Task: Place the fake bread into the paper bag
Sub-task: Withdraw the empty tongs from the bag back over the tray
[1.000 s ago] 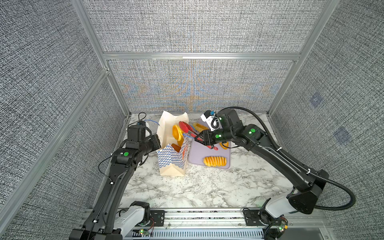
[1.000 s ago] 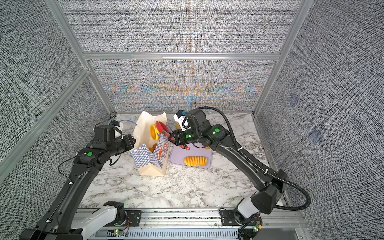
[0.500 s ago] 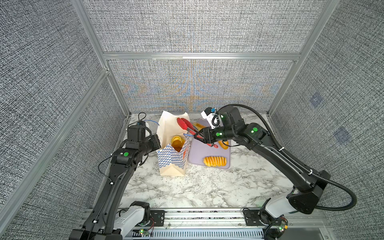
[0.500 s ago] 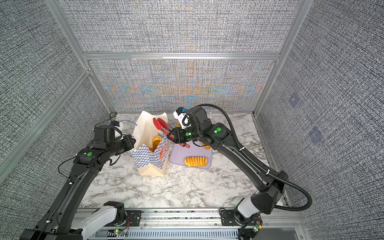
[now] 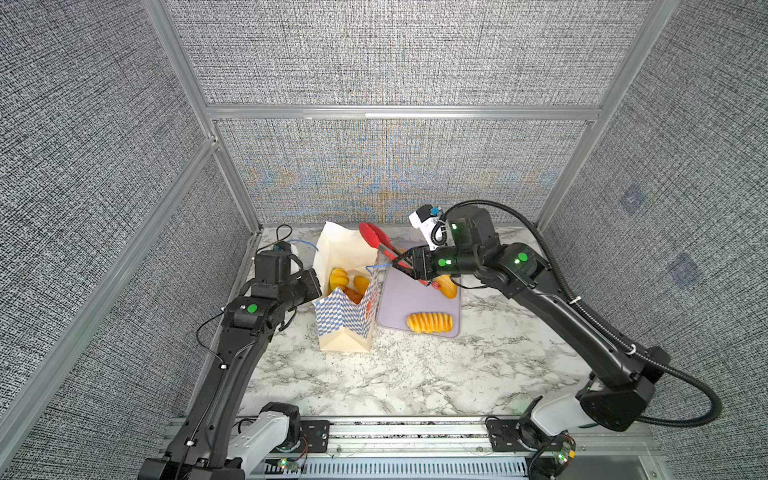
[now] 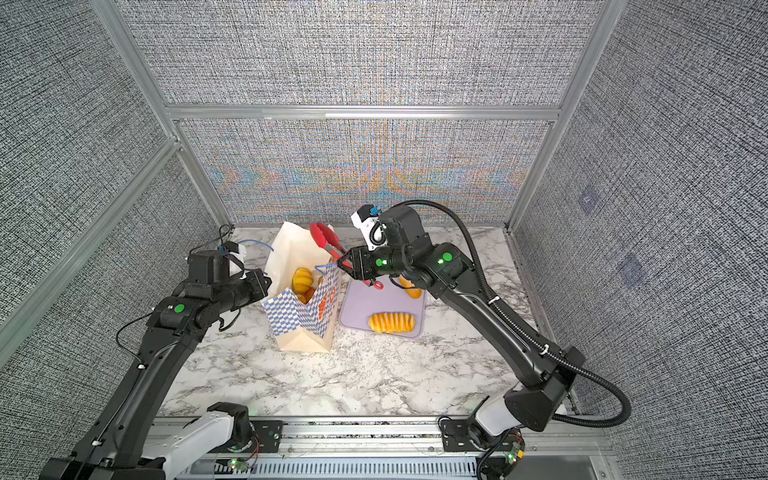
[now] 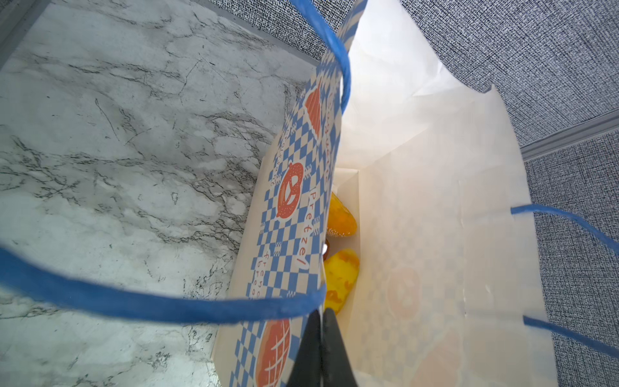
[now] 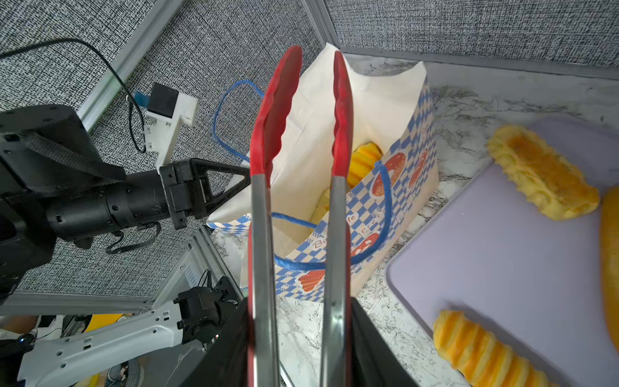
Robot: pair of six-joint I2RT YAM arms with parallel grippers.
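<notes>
About half of the fake bread (image 5: 338, 277) (image 6: 302, 279) that I can see lies down inside the paper bag (image 5: 345, 324) (image 6: 303, 328): at least three glossy yellow-orange pieces show through its open mouth, and the left wrist view catches two of them (image 7: 340, 217) on the bag's floor. The bag stands upright on the marble bench (image 5: 395, 374), left of the middle and toward the back edge. The left gripper (image 5: 316, 286) (image 6: 264, 284) (image 7: 321, 321) comes in from the bench's left edge with its jaws pressed together on the bag's checkered rim, right under a blue cord handle (image 7: 167, 305). Just beside the bag on its right lies the lavender tray (image 5: 399, 299) (image 6: 365, 303) (image 8: 502, 251). On it a ribbed roll (image 5: 429, 323) (image 6: 391, 323) (image 8: 485, 351) rests along the near edge, a long loaf (image 8: 609, 251) along the right edge, and a boat-shaped pastry (image 8: 542, 171) at the far edge, partly hidden under the right arm in both top views. The right gripper (image 5: 397, 263) (image 6: 345, 264) (image 8: 298, 335) clamps the metal arms of the red tongs (image 5: 376, 237) (image 6: 326, 239) (image 8: 268, 134), which hang above the bag's mouth, their red tips apart with nothing between them.
</notes>
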